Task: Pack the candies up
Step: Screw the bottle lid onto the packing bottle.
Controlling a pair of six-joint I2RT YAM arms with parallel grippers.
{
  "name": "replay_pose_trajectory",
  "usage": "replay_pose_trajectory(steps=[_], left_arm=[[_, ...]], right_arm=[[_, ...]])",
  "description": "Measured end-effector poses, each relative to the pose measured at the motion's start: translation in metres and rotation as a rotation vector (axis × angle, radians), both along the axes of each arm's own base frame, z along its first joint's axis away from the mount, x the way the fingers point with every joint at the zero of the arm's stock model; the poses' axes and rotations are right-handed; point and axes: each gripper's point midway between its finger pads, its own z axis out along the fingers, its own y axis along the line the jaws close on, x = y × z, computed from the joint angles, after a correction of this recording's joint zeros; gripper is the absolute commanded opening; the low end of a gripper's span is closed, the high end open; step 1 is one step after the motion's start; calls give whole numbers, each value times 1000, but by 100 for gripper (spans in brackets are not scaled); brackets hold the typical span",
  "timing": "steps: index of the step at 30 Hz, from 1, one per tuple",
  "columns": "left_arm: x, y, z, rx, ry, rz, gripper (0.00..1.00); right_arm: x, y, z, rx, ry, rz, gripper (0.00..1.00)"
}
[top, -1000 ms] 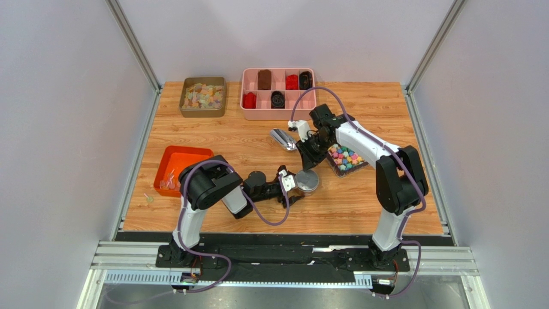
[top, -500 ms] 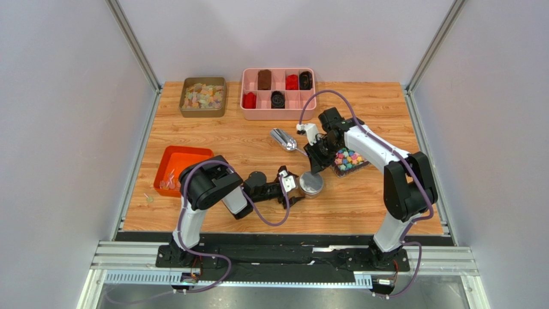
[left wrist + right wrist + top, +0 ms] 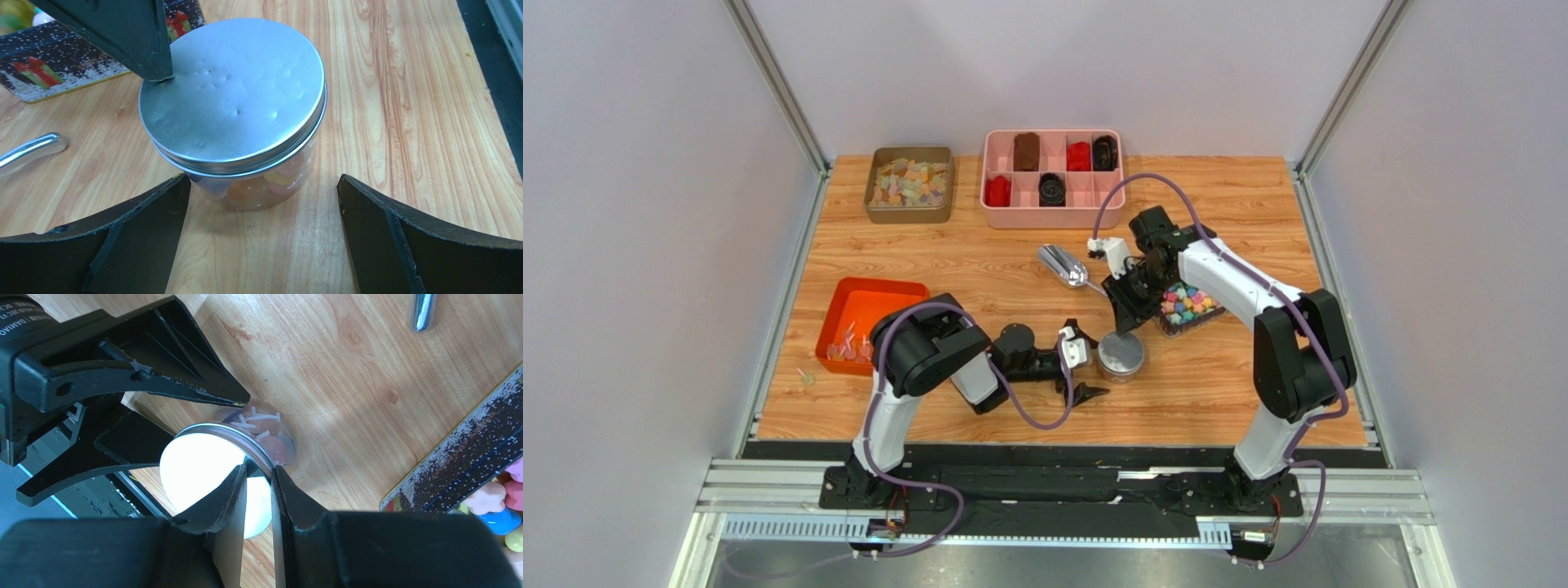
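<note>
Silver lid (image 3: 1120,352) sits on the jar (image 3: 1122,371) mid-table in the top view, so the step in hand looks like closing the jar. The right gripper (image 3: 1124,321) comes down on the lid's 12 o'clock edge, and the left gripper (image 3: 1085,361) lies at the jar's 9 o'clock, spread wide. Some candies (image 3: 844,347) are well apart from all this, in the orange tray (image 3: 891,292) far out at 9 o'clock. A scoop (image 3: 1060,263) lies at the jar's 11 o'clock and a tin (image 3: 1161,326) of bright sweets at 2 o'clock. A pink tray (image 3: 1051,224) and a box (image 3: 909,218) stand along the far edge, and none of these blocks either arm. From the left wrist, the left fingers (image 3: 141,239) stand fully apart, one on each side of the jar and clear of it, holding nothing. A right finger (image 3: 132,37) touches the lid at 10 o'clock. Orange and pale pieces show through the jar wall, but their sort I cannot tell. From the right wrist, the right jaws are nearly closed, with the lid's rim nipped between the fingertips (image 3: 236,490). The next move likely calls for the left jaws to close on the jar and steady it while the lid is seated. No crowding stands in the way, since the left fingers sit low and clear of the right tips.
</note>
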Motion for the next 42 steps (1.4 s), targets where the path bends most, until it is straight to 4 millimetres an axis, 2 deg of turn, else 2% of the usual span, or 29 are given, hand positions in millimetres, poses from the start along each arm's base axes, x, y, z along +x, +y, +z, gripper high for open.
replay_pose_trajectory(steps=[6, 12, 17, 24, 28, 42], left_arm=[[0, -3, -1, -5, 23, 0, 99], [10, -11, 1, -11, 22, 39, 99], [11, -14, -1, -14, 27, 44, 99], [10, -14, -2, -13, 27, 41, 79], [9, -15, -2, -16, 27, 37, 74], [13, -15, -1, -19, 16, 64, 73]], right_arm=[[-1, 0, 0, 0, 3, 0, 23], [-5, -1, 0, 7, 7, 3, 22], [-6, -1, 0, 7, 4, 3, 22], [-6, -1, 0, 7, 3, 3, 22], [-6, -1, 0, 7, 3, 3, 22], [-8, -7, 1, -15, -17, 8, 22]])
